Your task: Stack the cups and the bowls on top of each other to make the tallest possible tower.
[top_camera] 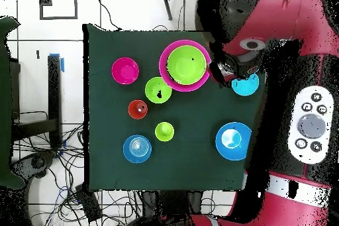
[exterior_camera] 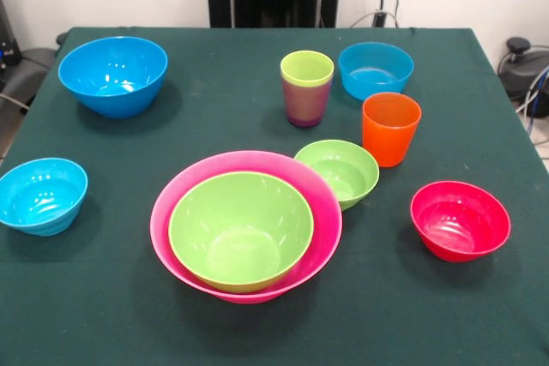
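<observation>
You are looking at the tower [exterior_camera: 246,227] sitting near the table's [exterior_camera: 103,297] front edge: the large green bowl [exterior_camera: 240,229] is nesting mouth-up inside the huge pink bowl [exterior_camera: 322,212]. The lime green cup [exterior_camera: 306,70] is standing upright inside the purple cup [exterior_camera: 305,107]. The arm [top_camera: 278,31] is showing overhead, but you cannot tell the gripper's state.

No legible text or labels anywhere.

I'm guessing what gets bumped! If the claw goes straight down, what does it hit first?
Probably the pink bowl at its edge, or the table between it and the small blue bowl. The claw hangs high, so depth is unclear.
</observation>
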`<state>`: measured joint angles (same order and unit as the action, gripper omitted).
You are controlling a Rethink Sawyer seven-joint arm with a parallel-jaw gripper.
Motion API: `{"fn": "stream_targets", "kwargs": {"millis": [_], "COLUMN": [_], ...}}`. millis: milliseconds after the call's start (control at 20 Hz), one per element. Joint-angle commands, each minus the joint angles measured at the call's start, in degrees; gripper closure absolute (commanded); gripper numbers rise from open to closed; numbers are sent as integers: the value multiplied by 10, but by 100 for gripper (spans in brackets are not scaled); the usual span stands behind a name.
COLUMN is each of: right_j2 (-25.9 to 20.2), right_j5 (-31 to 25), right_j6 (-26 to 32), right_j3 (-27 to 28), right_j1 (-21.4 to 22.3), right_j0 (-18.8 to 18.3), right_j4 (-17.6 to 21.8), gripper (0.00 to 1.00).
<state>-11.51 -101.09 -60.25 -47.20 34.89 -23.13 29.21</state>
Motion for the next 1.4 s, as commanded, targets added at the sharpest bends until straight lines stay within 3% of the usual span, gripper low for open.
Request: {"fn": "stream_targets", "kwargs": {"millis": [50, 500, 750, 1400], "right_j2": [12, 37, 52, 70], "right_j5": [61, 182, 178, 235], "right_j6": [-68, -63, -38, -58], "right_j3": [-128, -277, -290, -363], "right_j1": [27, 55, 57, 68], "right_j0": [6, -9, -11, -13], "right_j4": [-20, -62, -55, -67], "gripper": [0, 0, 0, 0]}}
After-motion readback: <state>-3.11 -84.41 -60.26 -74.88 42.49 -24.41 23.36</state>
